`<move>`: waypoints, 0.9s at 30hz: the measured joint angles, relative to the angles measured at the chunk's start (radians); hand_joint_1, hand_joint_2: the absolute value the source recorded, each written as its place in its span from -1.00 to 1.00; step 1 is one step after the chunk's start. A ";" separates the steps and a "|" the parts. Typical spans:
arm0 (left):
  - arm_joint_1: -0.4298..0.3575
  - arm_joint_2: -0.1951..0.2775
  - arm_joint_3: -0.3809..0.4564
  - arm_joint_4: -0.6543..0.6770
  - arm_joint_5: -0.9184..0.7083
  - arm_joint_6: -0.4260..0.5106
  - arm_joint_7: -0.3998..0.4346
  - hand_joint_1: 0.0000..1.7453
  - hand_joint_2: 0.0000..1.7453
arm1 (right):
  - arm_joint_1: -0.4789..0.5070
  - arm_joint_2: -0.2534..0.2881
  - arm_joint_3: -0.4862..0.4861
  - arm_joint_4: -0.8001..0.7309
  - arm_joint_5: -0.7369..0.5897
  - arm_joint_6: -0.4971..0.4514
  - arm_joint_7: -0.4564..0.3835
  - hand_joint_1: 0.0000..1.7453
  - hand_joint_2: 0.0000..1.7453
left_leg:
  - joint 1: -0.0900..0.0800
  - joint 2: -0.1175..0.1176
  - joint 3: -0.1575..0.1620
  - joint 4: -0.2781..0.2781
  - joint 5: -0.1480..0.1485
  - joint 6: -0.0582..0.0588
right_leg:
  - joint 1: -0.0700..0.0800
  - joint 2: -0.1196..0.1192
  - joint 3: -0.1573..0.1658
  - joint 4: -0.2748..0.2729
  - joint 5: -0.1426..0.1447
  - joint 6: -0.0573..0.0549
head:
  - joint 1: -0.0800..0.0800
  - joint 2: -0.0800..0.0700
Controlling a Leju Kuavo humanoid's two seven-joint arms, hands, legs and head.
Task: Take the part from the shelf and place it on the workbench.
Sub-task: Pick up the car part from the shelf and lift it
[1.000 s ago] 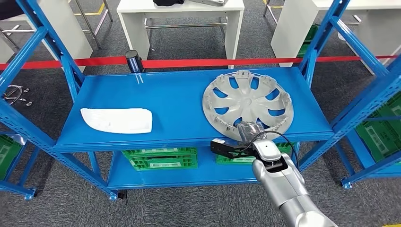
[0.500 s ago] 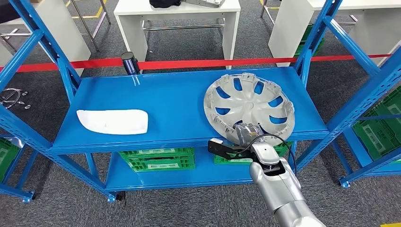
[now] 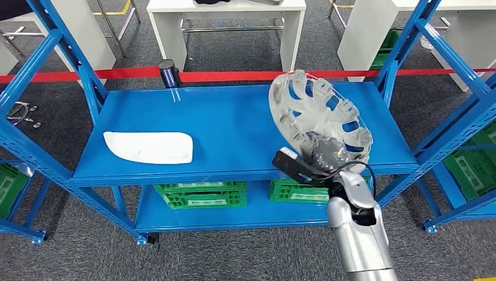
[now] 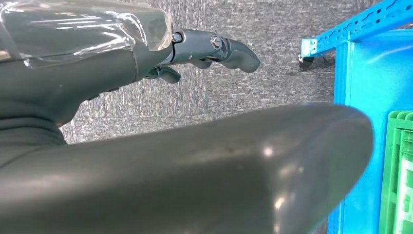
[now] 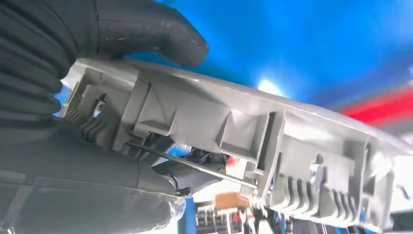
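A silver hubcap (image 3: 319, 117) stands tilted up on its edge above the right end of the blue shelf (image 3: 228, 132). My right hand (image 3: 324, 155) grips its near rim. In the right wrist view the grey ribbed rim of the hubcap (image 5: 272, 141) lies between my thumb and the fingers (image 5: 146, 29) of my right hand (image 5: 73, 122). A flat white part (image 3: 149, 146) lies on the left of the shelf. My left hand (image 4: 146, 63) hangs over grey carpet, fingers (image 4: 219, 46) extended, holding nothing.
Blue uprights (image 3: 403, 41) frame the shelf at both ends. Green crates (image 3: 199, 196) sit on the lower level. Red tape (image 3: 228, 75) runs behind the shelf, with a dark post (image 3: 168, 73) on it. White tables (image 3: 225, 23) stand beyond.
My right hand has lifted the hubcap from lying flat on the shelf to a steep tilt. The camera has shifted slightly.
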 joint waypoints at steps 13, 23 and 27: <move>-0.005 0.002 -0.001 0.000 -0.008 0.013 -0.031 -1.00 -1.00 | 0.066 0.049 -0.066 -0.326 -0.462 -0.113 -0.211 1.00 1.00 | 0.014 0.003 -0.090 0.153 -0.034 -0.033 | -0.001 0.009 0.018 -0.019 0.003 -0.035 | -0.007 0.000; -0.008 -0.010 0.006 -0.039 -0.003 -0.015 -0.029 -1.00 -1.00 | 0.117 0.013 -0.032 -0.490 -0.850 -0.125 -0.343 1.00 1.00 | 0.009 0.005 -0.011 -0.021 0.026 0.010 | 0.006 0.007 -0.077 0.161 -0.083 -0.022 | -0.001 0.000; -0.008 -0.017 0.017 -0.042 -0.003 -0.021 -0.029 -1.00 -1.00 | 0.132 -0.018 -0.005 -0.530 -1.017 -0.050 -0.390 1.00 1.00 | 0.007 0.005 -0.011 -0.016 0.024 0.009 | 0.001 0.006 -0.100 0.217 -0.085 -0.001 | -0.001 0.000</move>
